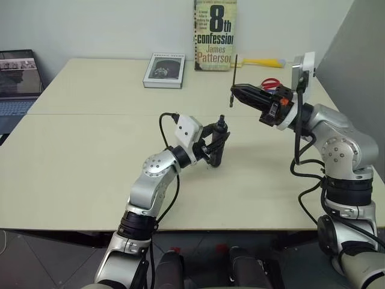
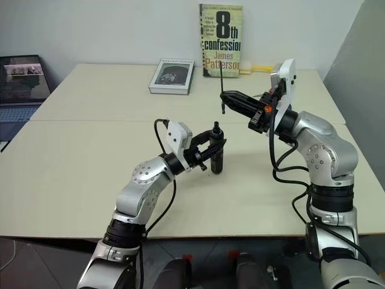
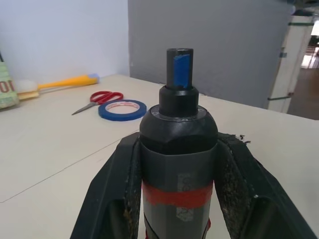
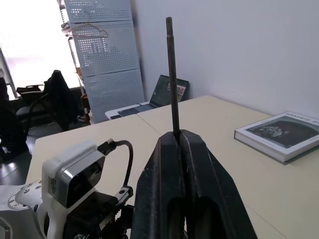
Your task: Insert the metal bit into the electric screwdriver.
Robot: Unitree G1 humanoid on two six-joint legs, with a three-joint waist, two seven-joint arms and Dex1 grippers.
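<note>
We see a wide pale table (image 1: 78, 156) carrying everything. At its far edge a paperback book (image 2: 221, 40) stands upright against the wall, and a flat grey book (image 1: 164, 70) lies just to its left. A laptop (image 1: 18, 81) sits beyond the table's far left corner. Further right on the table lie a yellow-handled brush (image 3: 62, 82), red scissors (image 3: 97, 98) and a blue roll of tape (image 3: 122, 108), the tape just beside the scissors.

Our left gripper (image 2: 212, 150) is over the middle of the table, its fingers (image 3: 117, 184) clenched on the screwdriver (image 2: 217, 155). The screwdriver stands roughly upright between the two fingers, one pad pressed against each side of its black body at the level of the red band. Its narrower end rises clear above the fingers, with a patch of blue showing on the tip.

Our right gripper (image 1: 236, 93) is raised higher and to the right, close to the screwdriver and pointing leftward. Its fingers (image 4: 199, 169) are pinched together on the metal bit (image 4: 172, 74). The bit is caught near its lower end right at the fingertips, in the seam where they meet, and most of its thin length stands up above them, close to vertical. Its lower tip pokes out just below the fingers.
</note>
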